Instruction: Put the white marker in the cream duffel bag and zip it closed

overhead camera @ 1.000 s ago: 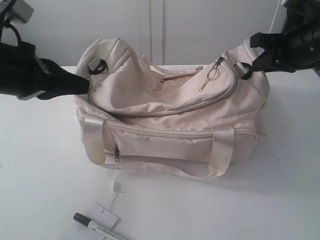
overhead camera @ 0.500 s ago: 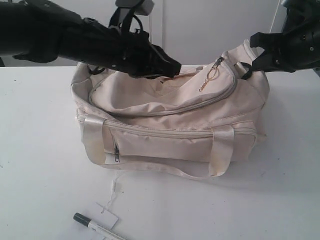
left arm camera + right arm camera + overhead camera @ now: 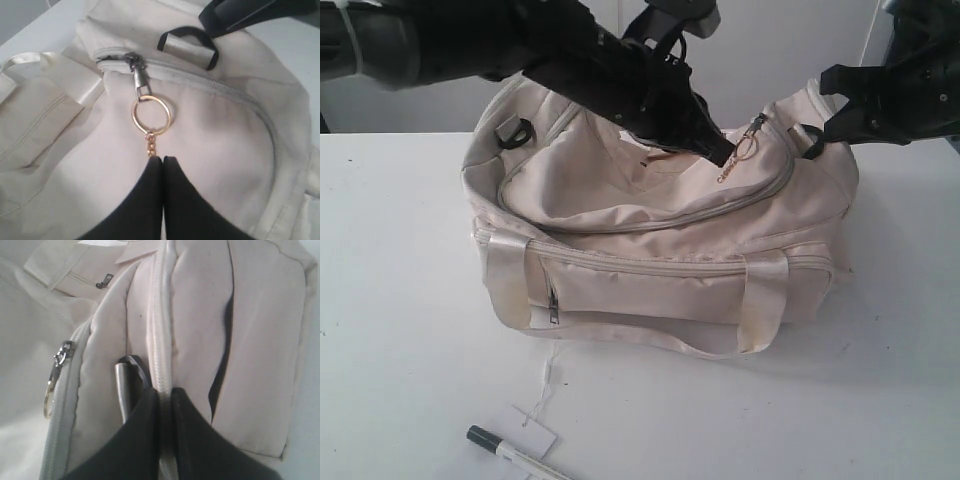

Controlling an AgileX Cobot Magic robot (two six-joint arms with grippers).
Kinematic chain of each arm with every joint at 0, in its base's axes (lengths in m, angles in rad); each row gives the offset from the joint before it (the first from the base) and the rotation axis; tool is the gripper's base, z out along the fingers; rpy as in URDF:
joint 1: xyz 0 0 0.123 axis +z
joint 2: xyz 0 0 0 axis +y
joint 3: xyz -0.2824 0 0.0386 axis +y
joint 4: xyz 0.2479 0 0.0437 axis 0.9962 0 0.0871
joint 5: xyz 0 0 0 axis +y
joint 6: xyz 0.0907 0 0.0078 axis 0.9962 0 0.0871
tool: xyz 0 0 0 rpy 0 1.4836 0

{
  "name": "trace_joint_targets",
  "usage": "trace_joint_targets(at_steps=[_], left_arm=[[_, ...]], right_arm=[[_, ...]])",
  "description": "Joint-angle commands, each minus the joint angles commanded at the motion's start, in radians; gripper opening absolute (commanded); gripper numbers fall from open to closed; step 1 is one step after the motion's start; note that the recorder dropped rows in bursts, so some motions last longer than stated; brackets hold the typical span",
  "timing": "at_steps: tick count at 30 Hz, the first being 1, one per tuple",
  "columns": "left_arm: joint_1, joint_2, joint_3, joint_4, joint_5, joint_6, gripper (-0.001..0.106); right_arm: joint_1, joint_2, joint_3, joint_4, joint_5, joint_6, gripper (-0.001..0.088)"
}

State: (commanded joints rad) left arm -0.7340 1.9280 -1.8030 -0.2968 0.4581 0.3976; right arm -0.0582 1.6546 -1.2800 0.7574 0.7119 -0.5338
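The thin white marker (image 3: 516, 456) with its dark cap lies on the flat white table (image 3: 400, 360) in front of the large, soft fabric cream duffel bag (image 3: 650, 285). It is just beside a small white rectangular paper hang tag (image 3: 534, 428) on a string, well apart from both arms. The bag's main zip is undone and its mouth sags open behind the curved top flap.

The left gripper (image 3: 162, 159) reaches across the top of the bag from the left. Its black fingers are pressed together, with the tips right at the lower end of a short gold chain (image 3: 150, 145). That chain hangs from a thin gold ring (image 3: 151, 115) on the metal zip slider (image 3: 134, 61) — whether it is actually nipped between the fingers I cannot tell.

The right gripper (image 3: 165, 394) is at the bag's right end, its fingers clamped on a ridge of cream piping and holding that end raised. A black end ring (image 3: 812, 142) sits just beside it.
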Motion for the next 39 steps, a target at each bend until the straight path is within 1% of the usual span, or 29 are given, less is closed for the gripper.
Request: trace_joint_targets(at_steps=[1, 4, 7, 9, 14, 16, 18, 23, 28, 33, 34, 36, 39], left_arm=[[-0.011, 0.004, -0.002, 0.019, -0.032, 0.000, 0.000], [-0.032, 0.016, -0.002, 0.019, -0.112, 0.000, 0.000], [-0.039, 0.028, -0.002, 0.019, -0.134, 0.002, 0.001], [-0.039, 0.038, -0.002, 0.022, -0.136, 0.010, 0.009], [-0.040, 0.052, -0.002, 0.022, -0.135, 0.029, 0.041], [-0.041, 0.052, -0.002, 0.022, -0.135, 0.029, 0.049], [-0.045, 0.052, -0.002, 0.022, -0.144, 0.029, 0.052], [-0.045, 0.071, -0.002, 0.022, -0.185, 0.048, 0.052], [-0.045, 0.111, -0.002, 0.022, -0.254, 0.054, 0.052], [-0.045, 0.130, -0.002, 0.030, -0.263, 0.054, 0.051], [-0.045, 0.130, -0.002, 0.038, -0.263, 0.054, 0.049], [-0.045, 0.130, -0.002, 0.040, -0.263, 0.054, 0.040], [-0.045, 0.130, -0.002, 0.042, -0.263, 0.054, 0.022]], right_arm=[[0.000, 0.000, 0.000, 0.000, 0.000, 0.000, 0.0000], [0.000, 0.000, 0.000, 0.000, 0.000, 0.000, 0.0000], [0.000, 0.000, 0.000, 0.000, 0.002, 0.000, 0.0000], [0.000, 0.000, 0.000, 0.000, 0.004, 0.000, 0.0000], [0.000, 0.000, 0.000, 0.000, 0.002, 0.000, 0.0000], [0.000, 0.000, 0.000, 0.000, 0.002, 0.000, 0.0000], [0.000, 0.000, 0.000, 0.000, 0.002, 0.000, 0.0000], [0.000, 0.000, 0.000, 0.000, 0.004, 0.000, 0.0000], [0.000, 0.000, 0.000, 0.000, 0.004, 0.000, 0.0000], [0.000, 0.000, 0.000, 0.000, 0.002, 0.000, 0.0000], [0.000, 0.000, 0.000, 0.000, 0.002, 0.000, 0.0000], [0.000, 0.000, 0.000, 0.000, 0.002, 0.000, 0.0000], [0.000, 0.000, 0.000, 0.000, 0.002, 0.000, 0.0000]])
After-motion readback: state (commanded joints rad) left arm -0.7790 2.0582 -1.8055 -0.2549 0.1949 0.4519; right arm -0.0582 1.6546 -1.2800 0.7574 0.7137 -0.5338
